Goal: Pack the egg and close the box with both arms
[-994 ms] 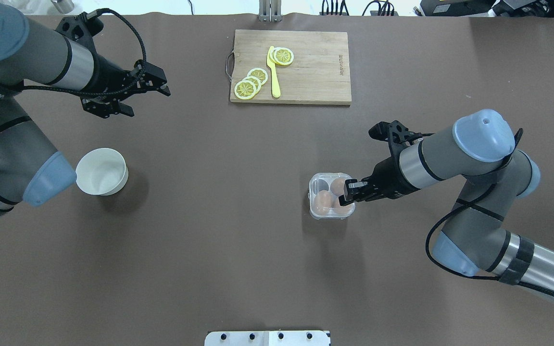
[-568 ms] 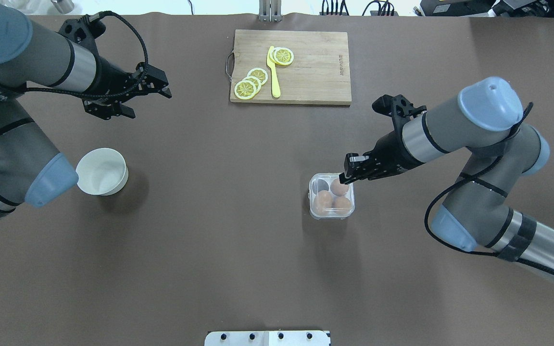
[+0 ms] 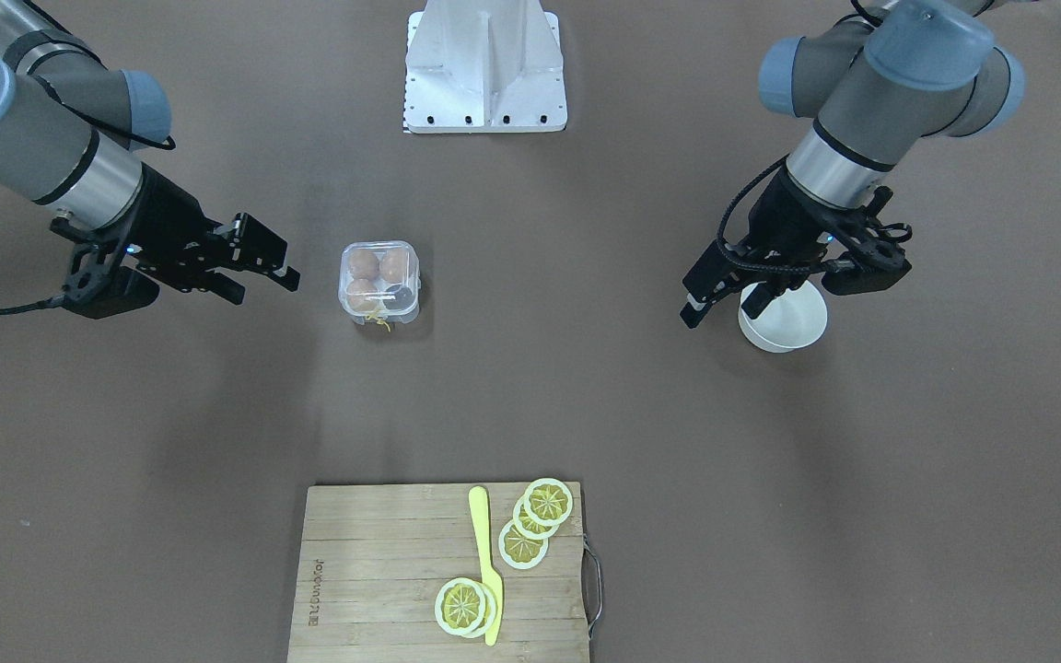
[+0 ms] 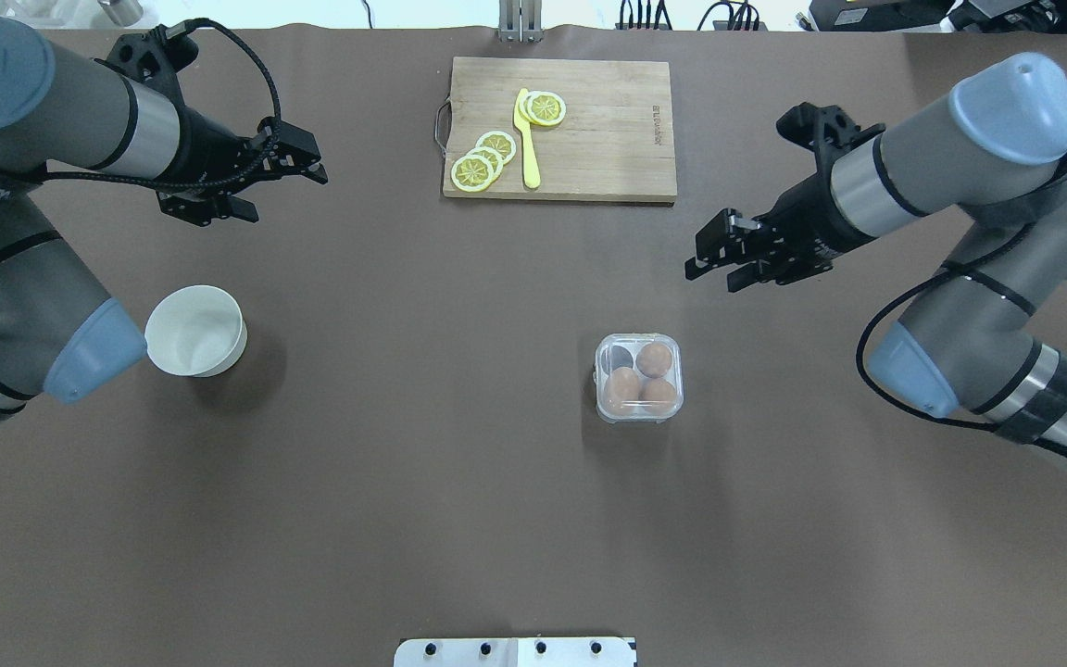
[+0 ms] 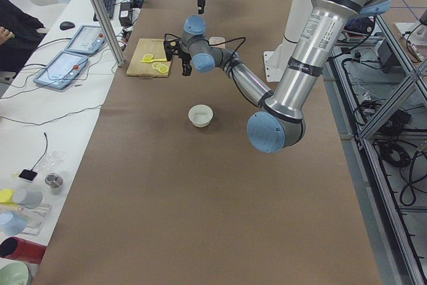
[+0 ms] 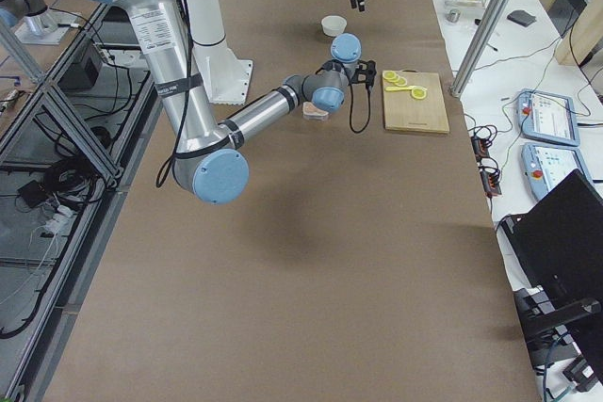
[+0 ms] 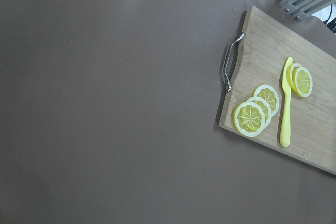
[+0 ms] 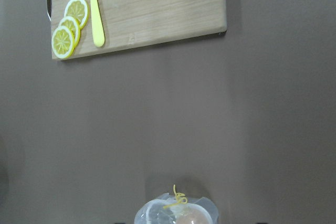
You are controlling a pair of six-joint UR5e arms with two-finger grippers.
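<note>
The clear box (image 4: 637, 378) stands right of the table's middle with its lid down; it also shows in the front view (image 3: 379, 276). Three orange-brown eggs fill three cells, one egg (image 4: 652, 359) at the far right, and the fourth cell is dark. A yellow string (image 3: 378, 319) hangs at the box's far side. My right gripper (image 4: 712, 275) is open and empty, raised beyond the box and to its right, apart from it. My left gripper (image 4: 283, 196) is open and empty at the far left, above bare table. The right wrist view shows the box's far edge (image 8: 176, 214).
A white bowl (image 4: 195, 331) stands at the left, near my left arm's elbow. A wooden cutting board (image 4: 608, 139) with lemon slices (image 4: 483, 159) and a yellow knife (image 4: 527, 139) lies at the far middle. The white base plate (image 4: 515, 652) is at the near edge.
My right gripper has left the box's right edge, risen and moved away toward the far right. The box stays put with its lid down. My left arm has barely moved.
</note>
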